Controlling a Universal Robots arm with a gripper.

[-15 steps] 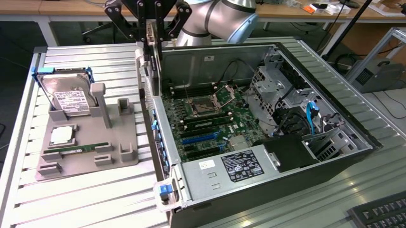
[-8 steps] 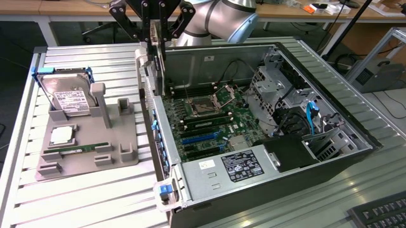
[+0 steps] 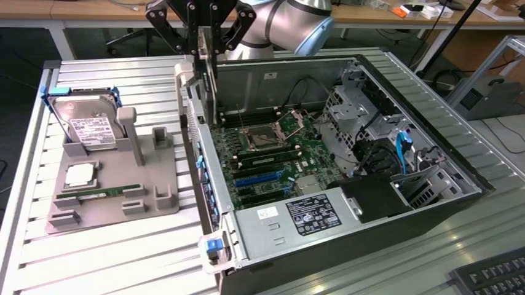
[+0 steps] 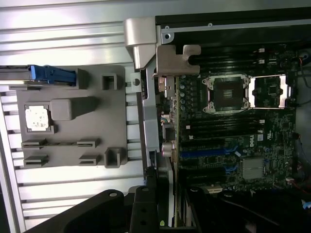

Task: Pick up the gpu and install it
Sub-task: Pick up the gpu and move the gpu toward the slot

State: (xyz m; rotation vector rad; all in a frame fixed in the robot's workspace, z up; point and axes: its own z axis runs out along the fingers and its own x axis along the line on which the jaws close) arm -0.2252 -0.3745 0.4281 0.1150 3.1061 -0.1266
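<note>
Holds the gpu [image 3: 208, 86] upright, edge-on, in the gripper [image 3: 205, 44], above the open computer case [image 3: 345, 249] near the table's [image 3: 107, 264] far edge, beside a grey holder [image 3: 160, 184] with a hard drive [image 3: 90, 129].

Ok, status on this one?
Gripper shut on gpu. It hangs upright, edge-on, over the case, not seated. Nothing seen in the way.

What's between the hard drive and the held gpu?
In the exterior view, the gray holder's slotted block stands between the hard drive and the gpu, which the gripper holds upright at the edge of the case.
</note>
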